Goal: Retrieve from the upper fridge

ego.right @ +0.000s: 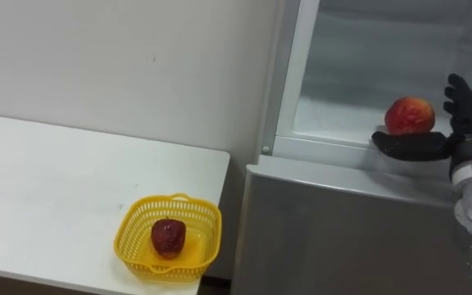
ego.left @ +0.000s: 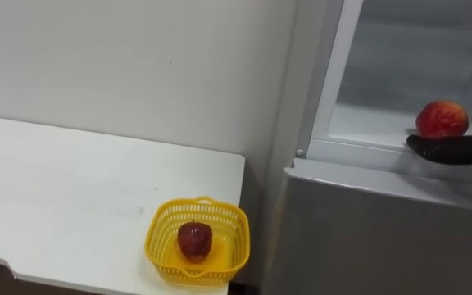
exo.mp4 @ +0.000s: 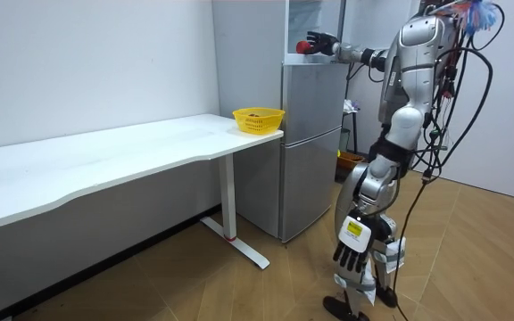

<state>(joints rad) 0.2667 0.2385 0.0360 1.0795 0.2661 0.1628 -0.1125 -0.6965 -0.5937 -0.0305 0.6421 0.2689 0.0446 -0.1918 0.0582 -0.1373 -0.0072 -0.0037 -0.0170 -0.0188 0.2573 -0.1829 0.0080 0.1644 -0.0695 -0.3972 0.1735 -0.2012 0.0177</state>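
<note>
A red-orange fruit (ego.left: 442, 120) (ego.right: 410, 115) sits on the white floor of the open upper fridge compartment (ego.left: 367, 123), near its front edge. My right hand (ego.left: 457, 149) (ego.right: 433, 146) reaches in from the right. It is open, thumb stretched along the front of the fruit and straight fingers (ego.right: 465, 102) standing just right of it. In the room view I stand upright facing the fridge (exo.mp4: 310, 143), right arm raised to the compartment and right hand (exo.mp4: 324, 42) at the fruit (exo.mp4: 305, 46). My left hand (exo.mp4: 351, 259) hangs by my side with relaxed fingers.
A yellow basket (ego.left: 161, 221) (ego.right: 129, 225) (exo.mp4: 259, 112) holding a dark red fruit (ego.left: 194, 241) stands at the corner of the white table (ego.left: 56, 188), left of the fridge. The grey lower fridge door (ego.left: 367, 238) is closed below my hand.
</note>
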